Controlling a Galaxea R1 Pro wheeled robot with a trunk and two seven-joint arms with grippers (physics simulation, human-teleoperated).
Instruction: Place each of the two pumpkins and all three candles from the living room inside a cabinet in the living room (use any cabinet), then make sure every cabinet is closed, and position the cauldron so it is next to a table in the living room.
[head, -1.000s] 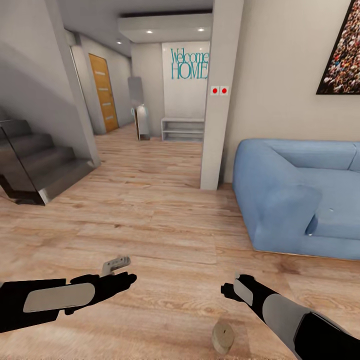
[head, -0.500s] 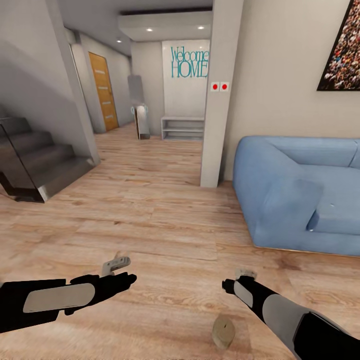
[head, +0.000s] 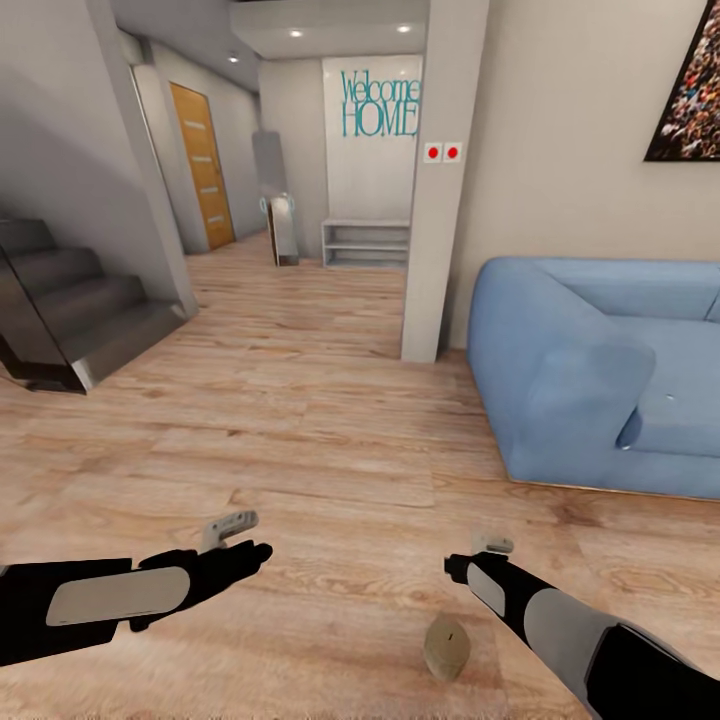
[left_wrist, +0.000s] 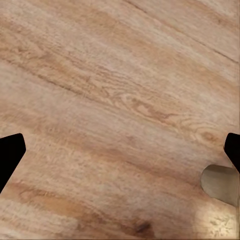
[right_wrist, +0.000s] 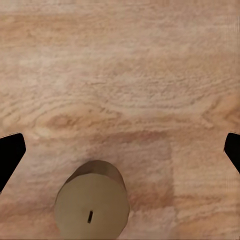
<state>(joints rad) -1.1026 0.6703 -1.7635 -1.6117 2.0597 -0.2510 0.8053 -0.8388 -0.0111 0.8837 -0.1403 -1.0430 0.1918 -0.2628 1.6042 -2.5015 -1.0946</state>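
Note:
One beige candle rests on the wooden floor between my two arms, close in front of me, its wick end turned toward the head camera. My right gripper hovers open just beyond it; the right wrist view has the candle below and short of the gap between the spread fingertips. My left gripper is open over bare floor, and the candle's edge shows in the left wrist view. The pumpkins, cabinet, cauldron and table are out of view.
A blue sofa stands at the right against the wall. A white pillar splits the room from a hallway with a low white shelf and a wooden door. Dark stairs rise at the left.
The whole view has shifted, so the camera moved: sofa, pillar and candle sit higher in the picture. The left arm holds the same pose and the right wrist has turned a little, grippers still open.

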